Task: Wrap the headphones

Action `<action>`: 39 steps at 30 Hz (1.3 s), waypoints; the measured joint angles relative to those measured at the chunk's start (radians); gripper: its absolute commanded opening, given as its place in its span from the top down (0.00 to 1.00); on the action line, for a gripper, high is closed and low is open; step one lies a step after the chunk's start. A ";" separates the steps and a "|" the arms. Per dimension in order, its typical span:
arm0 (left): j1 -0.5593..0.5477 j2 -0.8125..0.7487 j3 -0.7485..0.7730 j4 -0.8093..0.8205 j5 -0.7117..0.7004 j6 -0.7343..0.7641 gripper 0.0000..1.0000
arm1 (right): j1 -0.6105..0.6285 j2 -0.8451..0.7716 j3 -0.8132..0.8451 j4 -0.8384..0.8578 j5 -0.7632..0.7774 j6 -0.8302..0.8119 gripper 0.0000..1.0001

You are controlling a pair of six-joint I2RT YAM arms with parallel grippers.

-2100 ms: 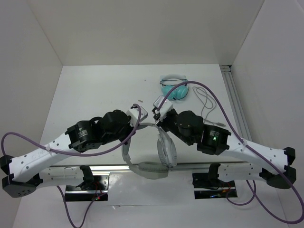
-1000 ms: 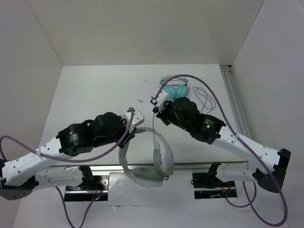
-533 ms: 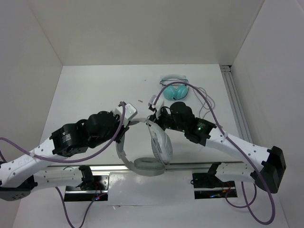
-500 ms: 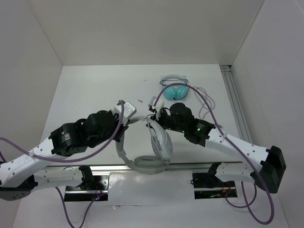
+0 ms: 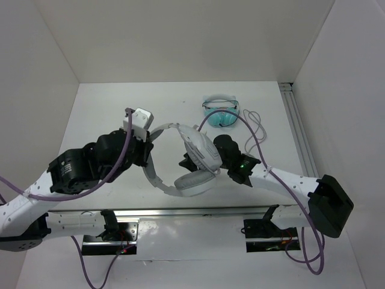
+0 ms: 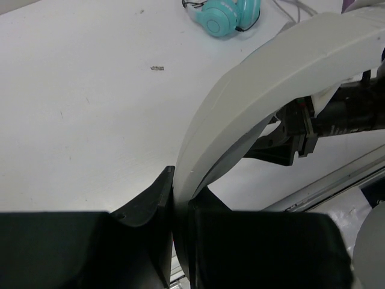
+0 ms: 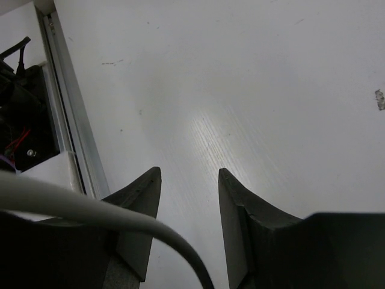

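White headphones held off the surface by left gripper; right gripper just beneath.
Cable lies loose, so wrapping looks unstarted.

Left wrist: fingers clamp headband.

Right wrist: fingers apart, holding nothing.

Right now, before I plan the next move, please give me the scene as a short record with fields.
left gripper: shut on the headphones, at the headband
right gripper: open, nothing between its fingers
headphones: held between the two arms
cable: loose loops on the table, not wrapped
teal headphones: on the table at the far side, apart from both arms
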 measured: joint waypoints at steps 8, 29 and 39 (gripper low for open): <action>0.000 -0.061 0.014 -0.014 -0.114 -0.116 1.00 | -0.018 0.035 -0.063 0.119 -0.071 0.053 0.49; 0.432 0.209 0.227 -0.090 -0.178 -0.350 1.00 | 0.052 0.166 -0.275 0.462 -0.129 0.185 0.71; 0.631 0.242 0.204 -0.063 -0.127 -0.343 1.00 | 0.267 -0.021 -0.337 0.407 0.034 0.183 0.94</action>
